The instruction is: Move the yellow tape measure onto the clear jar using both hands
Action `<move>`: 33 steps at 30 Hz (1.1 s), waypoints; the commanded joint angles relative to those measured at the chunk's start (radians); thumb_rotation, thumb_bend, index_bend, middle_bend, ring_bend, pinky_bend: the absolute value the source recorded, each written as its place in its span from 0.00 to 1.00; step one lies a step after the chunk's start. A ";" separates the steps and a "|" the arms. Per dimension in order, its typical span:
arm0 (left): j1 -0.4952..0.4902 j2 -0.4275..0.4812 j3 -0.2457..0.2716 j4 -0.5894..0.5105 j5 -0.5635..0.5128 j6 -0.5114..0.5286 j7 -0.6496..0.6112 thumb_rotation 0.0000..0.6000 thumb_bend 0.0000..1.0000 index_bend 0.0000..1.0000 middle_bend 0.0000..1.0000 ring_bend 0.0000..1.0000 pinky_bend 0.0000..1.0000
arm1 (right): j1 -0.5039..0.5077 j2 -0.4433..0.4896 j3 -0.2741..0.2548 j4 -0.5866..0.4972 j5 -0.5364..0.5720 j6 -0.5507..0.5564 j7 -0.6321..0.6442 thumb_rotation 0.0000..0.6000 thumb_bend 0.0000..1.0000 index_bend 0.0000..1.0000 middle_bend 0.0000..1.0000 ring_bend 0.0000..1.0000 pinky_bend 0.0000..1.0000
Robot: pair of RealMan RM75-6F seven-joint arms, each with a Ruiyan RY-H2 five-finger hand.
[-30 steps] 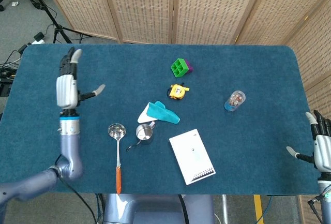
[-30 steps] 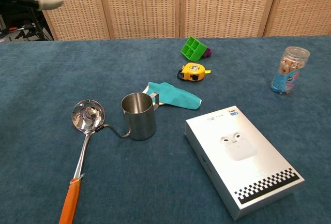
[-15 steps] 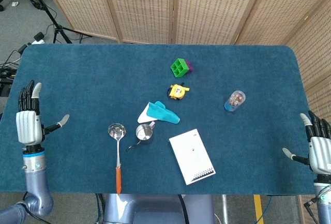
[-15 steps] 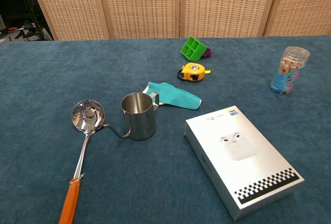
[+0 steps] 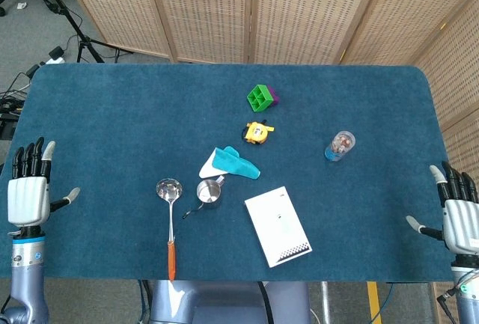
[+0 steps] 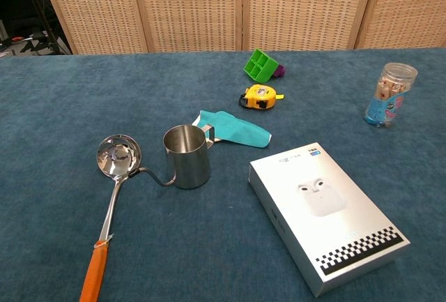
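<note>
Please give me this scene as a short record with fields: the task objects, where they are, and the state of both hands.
tape measure: yellow tape measure lies on the table, in front of the green tray
jar: clear jar stands upright, to the right of the tape measure, apart from it
left hand: left hand open, at the table's left edge
right hand: right hand open, at the right edge
task state: tape measure not yet picked up

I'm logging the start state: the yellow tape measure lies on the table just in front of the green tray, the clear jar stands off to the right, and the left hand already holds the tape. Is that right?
Not quite. The yellow tape measure lies in front of the green tray, the clear jar to the right, but the head view shows the left hand open at the table's left edge, holding nothing.
</note>
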State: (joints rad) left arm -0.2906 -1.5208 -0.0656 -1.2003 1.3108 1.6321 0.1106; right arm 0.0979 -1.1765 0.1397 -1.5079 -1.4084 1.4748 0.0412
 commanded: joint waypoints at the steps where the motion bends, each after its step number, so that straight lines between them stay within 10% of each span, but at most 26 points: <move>1: 0.009 0.015 -0.004 -0.022 0.006 -0.017 0.004 0.84 0.10 0.02 0.00 0.00 0.00 | 0.001 0.005 -0.006 -0.005 -0.004 -0.005 -0.004 1.00 0.10 0.00 0.00 0.00 0.00; 17: 0.029 0.078 -0.016 -0.145 0.028 -0.083 0.033 0.82 0.09 0.02 0.00 0.00 0.00 | 0.014 0.026 -0.009 -0.031 -0.017 -0.023 -0.019 1.00 0.10 0.00 0.00 0.00 0.00; 33: 0.043 0.069 -0.055 -0.113 0.035 -0.102 0.006 0.82 0.09 0.02 0.00 0.00 0.00 | 0.290 0.144 0.184 -0.255 0.067 -0.253 -0.187 1.00 0.10 0.16 0.00 0.00 0.00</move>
State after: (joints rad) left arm -0.2480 -1.4508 -0.1192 -1.3150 1.3443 1.5308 0.1183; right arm 0.3330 -1.0400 0.2859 -1.7400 -1.3754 1.2769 -0.1193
